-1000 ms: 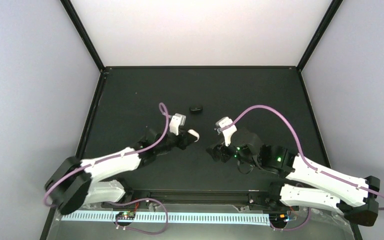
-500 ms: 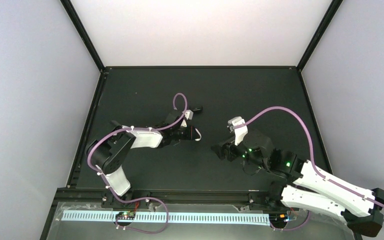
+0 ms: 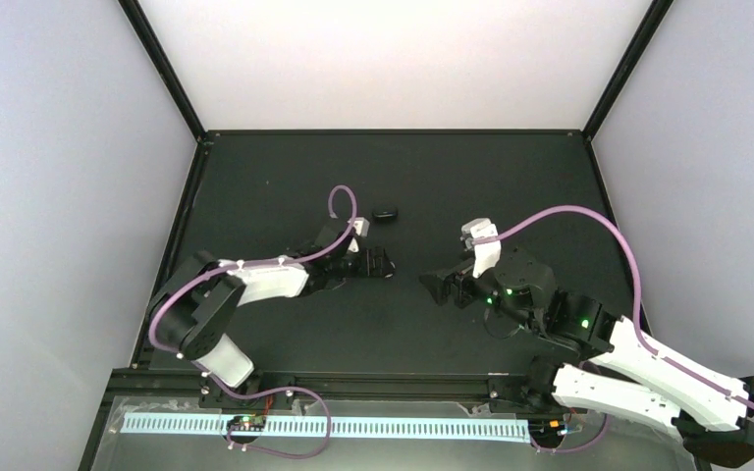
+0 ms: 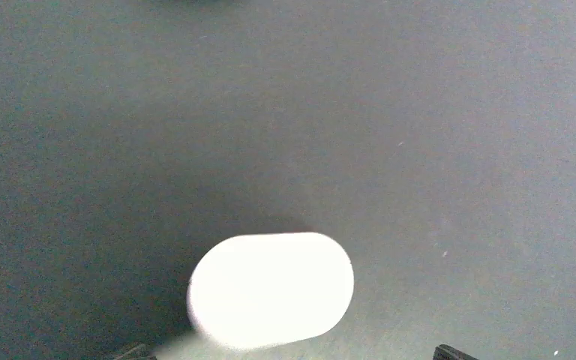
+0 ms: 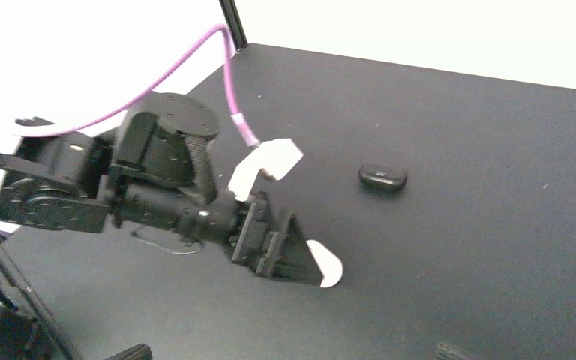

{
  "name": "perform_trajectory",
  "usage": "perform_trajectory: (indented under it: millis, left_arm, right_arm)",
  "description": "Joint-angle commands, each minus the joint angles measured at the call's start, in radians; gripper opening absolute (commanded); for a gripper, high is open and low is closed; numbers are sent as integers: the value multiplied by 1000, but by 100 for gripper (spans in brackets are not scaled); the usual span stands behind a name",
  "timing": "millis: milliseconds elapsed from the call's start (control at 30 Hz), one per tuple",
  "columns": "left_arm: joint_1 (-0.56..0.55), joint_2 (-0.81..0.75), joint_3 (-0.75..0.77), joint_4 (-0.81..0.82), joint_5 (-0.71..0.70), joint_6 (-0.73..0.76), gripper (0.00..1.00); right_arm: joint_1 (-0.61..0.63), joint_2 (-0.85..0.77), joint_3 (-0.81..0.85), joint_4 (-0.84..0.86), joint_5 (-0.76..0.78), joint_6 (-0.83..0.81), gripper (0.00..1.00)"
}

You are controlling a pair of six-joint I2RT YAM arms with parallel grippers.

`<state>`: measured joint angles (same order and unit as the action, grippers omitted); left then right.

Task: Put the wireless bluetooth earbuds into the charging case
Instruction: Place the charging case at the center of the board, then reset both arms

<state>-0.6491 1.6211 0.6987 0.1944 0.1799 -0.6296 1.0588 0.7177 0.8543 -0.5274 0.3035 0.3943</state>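
Jaws of left gripper spread beside white charging case

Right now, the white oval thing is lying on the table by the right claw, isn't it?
Not quite: the white oval thing lies on the table by the left claw, not the right one. The right wrist view shows it at that claw's tip.
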Motion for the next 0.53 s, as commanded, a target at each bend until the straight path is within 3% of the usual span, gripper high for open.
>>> perform_trajectory:
  millis: [0, 333, 500]
  left_arm:
    - [5, -149, -19, -208, -133, -5, 99]
    - [6, -538, 17, -538, -337, -24, 99]
    - [6, -667, 18, -630, -424, -43, 99]
  right_arm:
    - [-5, 6, 35, -10, 95, 8, 100]
    - [-5, 38, 18, -48, 585, 236, 100]
    - [-5, -28, -35, 23, 597, 187, 100]
